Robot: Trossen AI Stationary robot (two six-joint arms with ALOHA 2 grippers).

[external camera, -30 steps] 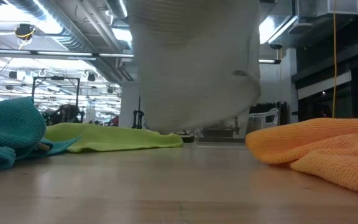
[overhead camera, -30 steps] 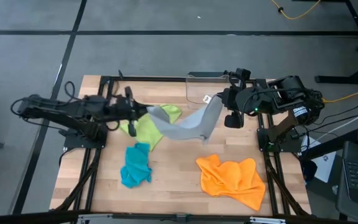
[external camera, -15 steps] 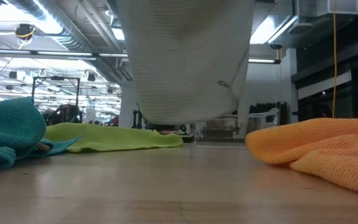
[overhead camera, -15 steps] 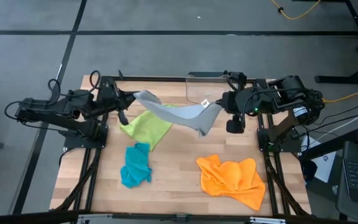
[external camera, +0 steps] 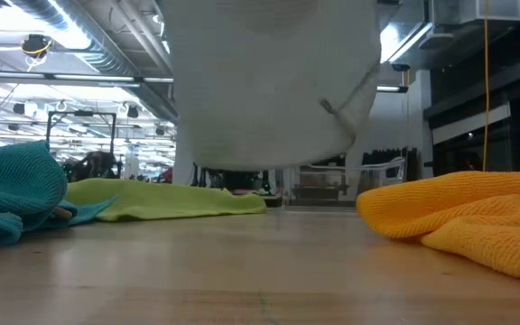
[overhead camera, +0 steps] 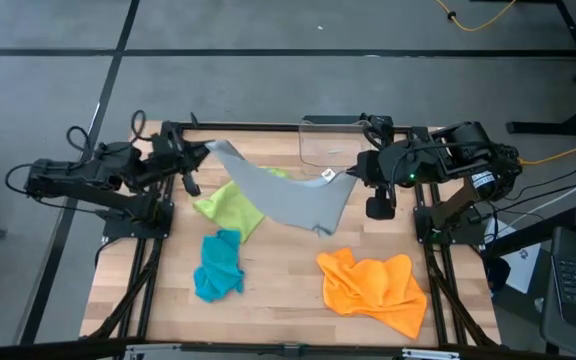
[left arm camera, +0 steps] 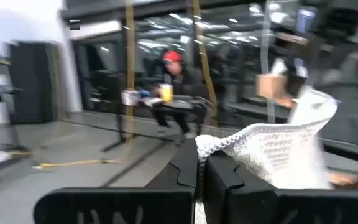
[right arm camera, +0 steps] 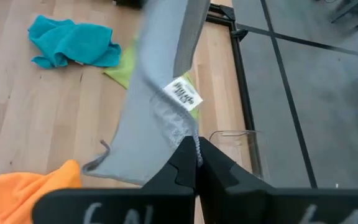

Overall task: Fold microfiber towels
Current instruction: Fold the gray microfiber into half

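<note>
Above the wooden desk (overhead camera: 278,275) your left gripper (overhead camera: 200,152) and right gripper (overhead camera: 353,172) each pinch a corner (jaws closed) of the grey towel (overhead camera: 286,196), stretched between them.

Overhead, table-level, two wrist cameras

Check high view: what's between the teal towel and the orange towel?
Bare wood. In the high view nothing lies on the table between the teal towel and the orange towel; the grey towel hangs farther back.
</note>
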